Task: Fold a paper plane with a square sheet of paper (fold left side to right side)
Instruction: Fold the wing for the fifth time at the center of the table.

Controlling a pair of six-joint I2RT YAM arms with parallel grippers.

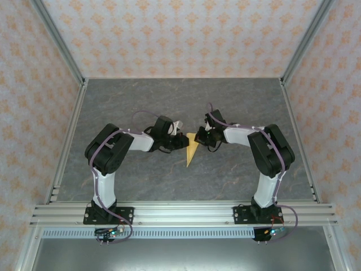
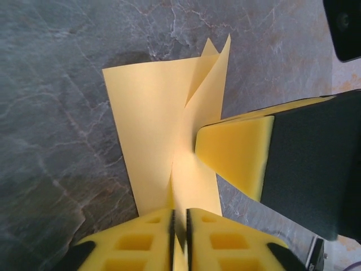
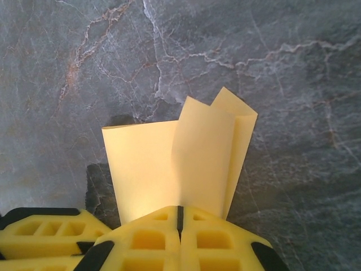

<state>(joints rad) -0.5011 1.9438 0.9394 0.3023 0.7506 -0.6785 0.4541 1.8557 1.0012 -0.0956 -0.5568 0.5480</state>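
Worktop (image 1: 169,101) of grey, marble-veined finish, enclosed by walls (image 1: 186,34) papered in a pale orange floral print and by aluminium rails (image 1: 180,212). At its centre lies the yellow-orange paper (image 1: 192,151), thin and matte, a narrow creased wedge with its tip toward 6 o'clock. Left tool (image 1: 181,141), at the paper's 10 o'clock, is opening, with a raised fold in the slit between its yellow foam pads (image 2: 225,237). Right tool (image 1: 203,137), at 2 o'clock, is clenched, its tip touching the paper; whether it pinches any paper cannot be told. The wedge's wide end shows between the two tools.
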